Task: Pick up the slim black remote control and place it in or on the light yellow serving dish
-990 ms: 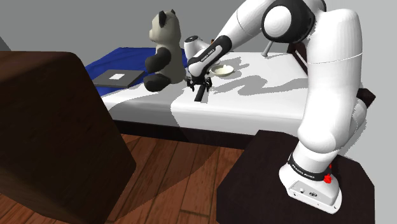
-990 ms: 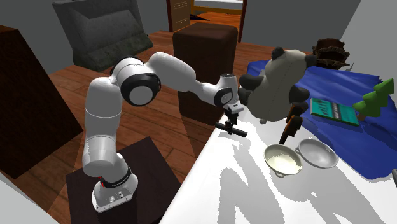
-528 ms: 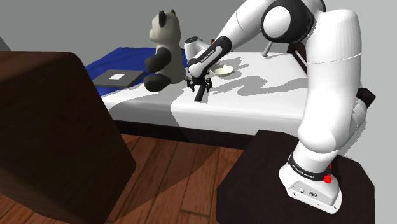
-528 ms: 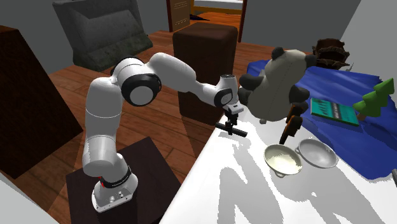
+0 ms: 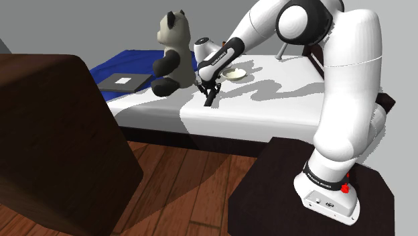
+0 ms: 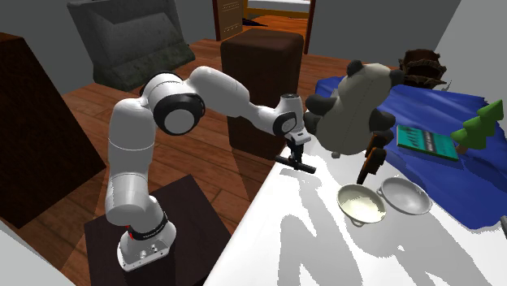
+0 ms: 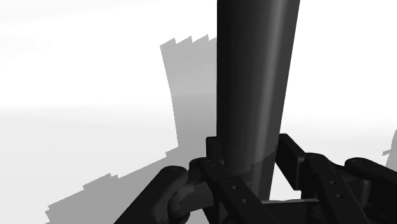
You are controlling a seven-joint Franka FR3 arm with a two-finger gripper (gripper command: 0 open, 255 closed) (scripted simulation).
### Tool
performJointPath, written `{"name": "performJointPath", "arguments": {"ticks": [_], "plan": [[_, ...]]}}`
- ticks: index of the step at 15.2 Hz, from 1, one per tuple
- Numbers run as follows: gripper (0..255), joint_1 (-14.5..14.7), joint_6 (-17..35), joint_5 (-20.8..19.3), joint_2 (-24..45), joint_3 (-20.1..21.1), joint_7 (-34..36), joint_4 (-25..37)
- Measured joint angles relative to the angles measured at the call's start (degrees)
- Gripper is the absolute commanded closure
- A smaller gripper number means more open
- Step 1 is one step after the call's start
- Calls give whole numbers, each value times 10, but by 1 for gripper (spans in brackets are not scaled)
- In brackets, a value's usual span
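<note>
Black, slim, hard-cased: remote control [image 7: 253, 83] clasped in the gripper [image 7: 249, 167], jaws drawn narrow against its two long sides. Long body running out ahead of the hand in the wrist view. From the second exterior view, a short dark bar under the gripper, taken at about mid-length, at the near edge of the white bed surface [image 6: 325, 244]. Very close over that surface; touching it or just clear, not to be told.

Handling, as a judgement: light and stiff, no give under the pads. Smooth casing, probably slippery, so apt to swivel if tilted fast. Best held across the narrow width near the middle, for balance. Not fragile for a low set-down.

Count:
- one remote control
- one light yellow serving dish [image 6: 363, 213], empty, well apart from the gripper along the bed
- one grey bowl [image 6: 405, 196] just beside that dish
- one panda plush [image 6: 353, 110] near the gripper
</note>
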Motion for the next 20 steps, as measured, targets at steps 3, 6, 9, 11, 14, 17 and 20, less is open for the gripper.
{"name": "performJointPath", "arguments": {"ticks": [3,6,9,11,14,17,20], "plan": [[255,0,-7,1,1,0,-2,4],[255,-2,-24,7,-8,2,-9,8],[255,-3,-40,12,-19,4,-15,14],[255,-3,-54,16,-25,6,-19,22],[255,-4,-73,22,-38,8,-26,29],[255,-4,-92,27,-46,9,-32,41],[255,-5,-110,32,-57,11,-38,48]]}}
